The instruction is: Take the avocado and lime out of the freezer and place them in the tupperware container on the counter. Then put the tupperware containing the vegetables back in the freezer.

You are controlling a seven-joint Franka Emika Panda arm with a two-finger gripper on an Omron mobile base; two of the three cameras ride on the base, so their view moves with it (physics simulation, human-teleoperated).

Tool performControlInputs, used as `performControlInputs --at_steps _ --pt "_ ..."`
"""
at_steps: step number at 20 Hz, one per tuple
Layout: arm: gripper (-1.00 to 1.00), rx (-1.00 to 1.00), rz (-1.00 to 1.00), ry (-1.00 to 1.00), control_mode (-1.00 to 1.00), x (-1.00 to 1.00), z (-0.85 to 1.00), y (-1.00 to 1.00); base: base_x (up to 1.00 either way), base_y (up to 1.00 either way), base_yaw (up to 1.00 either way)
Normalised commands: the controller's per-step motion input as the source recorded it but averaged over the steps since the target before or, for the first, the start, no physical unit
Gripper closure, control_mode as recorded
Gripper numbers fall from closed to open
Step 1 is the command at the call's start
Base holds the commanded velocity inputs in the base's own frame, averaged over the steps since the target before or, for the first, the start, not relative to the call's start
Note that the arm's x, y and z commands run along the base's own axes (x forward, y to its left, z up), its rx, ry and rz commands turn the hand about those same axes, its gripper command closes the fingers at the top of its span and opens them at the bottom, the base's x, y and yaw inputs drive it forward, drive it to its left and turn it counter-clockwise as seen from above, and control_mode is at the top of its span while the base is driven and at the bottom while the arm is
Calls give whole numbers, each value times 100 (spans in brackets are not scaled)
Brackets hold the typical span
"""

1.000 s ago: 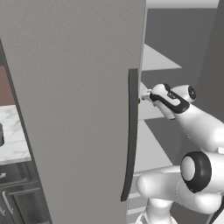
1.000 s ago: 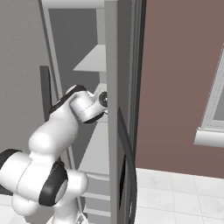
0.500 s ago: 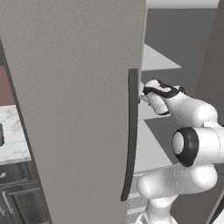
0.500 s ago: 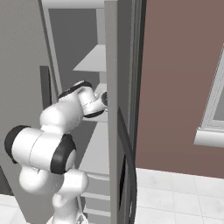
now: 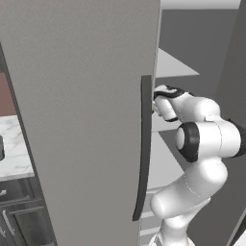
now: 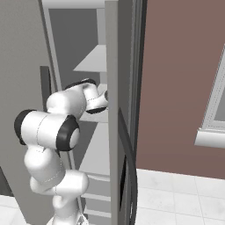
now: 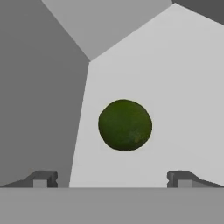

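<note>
My arm [image 5: 202, 139] reaches into the open freezer [image 6: 94, 127], past the edge of its grey door [image 5: 81, 110] and the long dark handle [image 5: 143, 144]. My wrist sits at the height of a pale shelf [image 6: 92, 61] region, between the upper shelf and the one below it. In the hand view, my gripper [image 7: 113, 179] has its fingers [image 7: 43, 178] spread wide, with nothing between them. One round dark green fruit [image 7: 125, 125] lies on the pale shelf surface ahead of me, centred between the two fingertips and apart from both. Whether it is the lime or the avocado I cannot tell. It sits clear of the freezer's inner walls, which meet in a corner beyond it. In the left base view, the marble counter [image 5: 14, 153] shows at the left edge, beyond the door, with dark drawers [image 5: 19, 211] beneath it. In the right base view, a reddish-brown wall [image 6: 180, 79] and a pale window frame [image 6: 211, 132] stand to the right of the freezer, above a white tiled floor [image 6: 176, 193].
</note>
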Motion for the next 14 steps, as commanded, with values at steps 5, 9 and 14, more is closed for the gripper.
performControlInputs --at_steps 5,9,14 --pt "-100 0 0 6 -100 46 -13 0 0 0 0" --pt "-100 0 0 2 -100 36 -17 0 0 0 0" --pt "-100 0 0 2 -100 29 -26 0 0 0 0"
